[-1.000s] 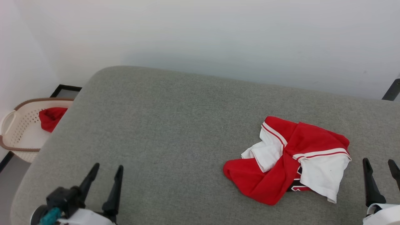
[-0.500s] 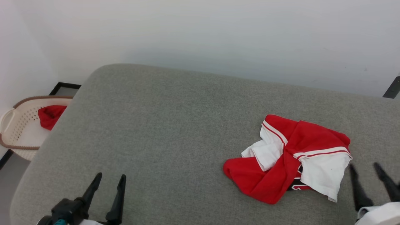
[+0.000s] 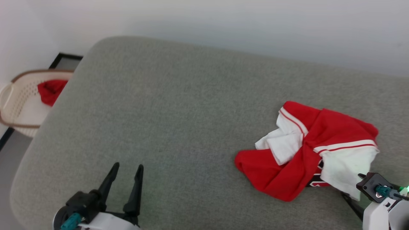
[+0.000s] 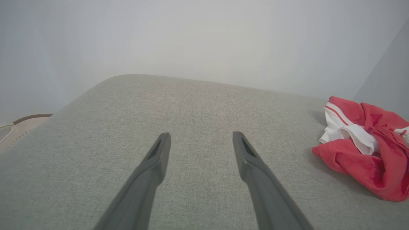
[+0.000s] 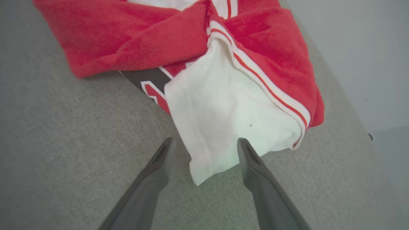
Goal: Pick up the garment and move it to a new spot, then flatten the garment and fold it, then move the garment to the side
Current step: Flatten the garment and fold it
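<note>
The garment (image 3: pixel 306 150), a red jersey with white sleeves and striped trim, lies crumpled on the right of the grey padded surface (image 3: pixel 175 111). A bit of black lettering (image 5: pixel 143 80) peeks out under a fold. My right gripper (image 5: pixel 204 142) is open and tipped down at the garment's near right edge, with a corner of the white sleeve (image 5: pixel 223 121) lying between its fingers. The right wrist (image 3: pixel 374 188) sits just past that sleeve in the head view. My left gripper (image 3: pixel 127 166) hangs open over bare surface at the lower left, far from the garment (image 4: pixel 367 150).
A cream laundry basket (image 3: pixel 12 108) holding a red cloth (image 3: pixel 51 91) stands off the surface's left edge. A white wall runs behind. The surface runs on past the garment and out of view on the right.
The head camera has tilted, shifting the whole picture. My right gripper has swung from pointing up beside the garment to tipping down over its white sleeve corner. The garment lies as before.
</note>
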Available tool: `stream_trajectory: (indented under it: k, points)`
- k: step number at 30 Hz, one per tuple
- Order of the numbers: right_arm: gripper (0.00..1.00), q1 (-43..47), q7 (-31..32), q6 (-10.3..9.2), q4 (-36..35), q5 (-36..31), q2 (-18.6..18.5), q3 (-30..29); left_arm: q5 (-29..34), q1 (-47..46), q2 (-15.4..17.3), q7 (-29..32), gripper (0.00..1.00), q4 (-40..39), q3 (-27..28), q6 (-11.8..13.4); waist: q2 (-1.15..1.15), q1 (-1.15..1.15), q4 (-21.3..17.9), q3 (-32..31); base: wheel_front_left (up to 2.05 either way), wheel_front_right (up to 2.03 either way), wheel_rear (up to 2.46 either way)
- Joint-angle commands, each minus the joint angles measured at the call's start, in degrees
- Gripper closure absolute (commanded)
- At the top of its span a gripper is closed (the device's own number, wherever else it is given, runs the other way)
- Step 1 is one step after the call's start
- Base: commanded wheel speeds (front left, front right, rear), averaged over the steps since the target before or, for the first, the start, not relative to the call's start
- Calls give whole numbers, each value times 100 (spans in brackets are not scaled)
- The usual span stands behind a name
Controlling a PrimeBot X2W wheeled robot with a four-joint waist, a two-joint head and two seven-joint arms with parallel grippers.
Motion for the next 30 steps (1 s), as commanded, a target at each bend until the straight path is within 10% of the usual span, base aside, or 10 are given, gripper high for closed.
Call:
stream_trajectory:
  k: [1,10,14,21,30]
  points:
    - [0,-124,25,-4,14,33,-79,136,69,-79,-36,2,0,24,22,-35,0,0,154,231,0,0,0]
    - [0,-671,-38,-4,323,187,-557,1086,212,-289,-300,2,0,130,185,-213,0,0,266,550,0,0,0]
    - [98,-830,-199,-5,487,110,-518,1250,258,-357,-363,2,0,191,220,-260,0,0,240,611,0,0,0]
    - [100,-887,-501,-5,631,296,-367,815,296,-358,-389,2,0,263,280,-295,0,0,71,580,0,0,0]
    - [100,-396,-606,-5,560,1063,123,-1363,279,-304,-334,2,0,244,317,-301,0,0,-236,506,0,0,0]
